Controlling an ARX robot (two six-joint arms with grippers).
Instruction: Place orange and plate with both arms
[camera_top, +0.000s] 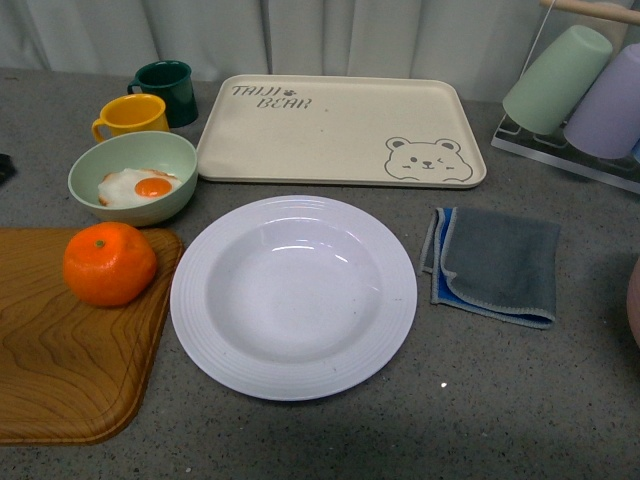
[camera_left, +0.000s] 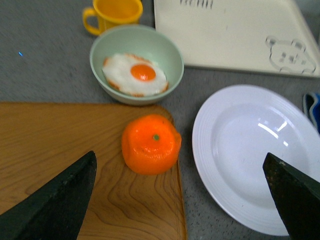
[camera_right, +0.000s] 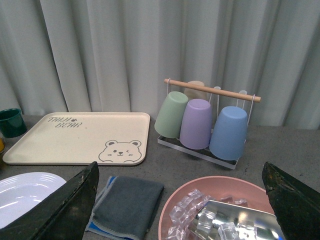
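Looks barely begun: finds the orange (camera_top: 110, 263) untouched on the wooden tray (camera_top: 70, 370) at the tabletop's near left corner, the plate (camera_top: 293, 300) just beside that tray, holding nothing. Shows left end effector (camera_left: 179, 165) and right end effector (camera_right: 180, 170) both spread wide, gripping nothing, so leaves both pickups to do. Notes a fried egg (camera_top: 140, 187) in the green bowl (camera_top: 130, 212), ice cubes (camera_right: 187, 207) in the pink bowl (camera_right: 225, 179).
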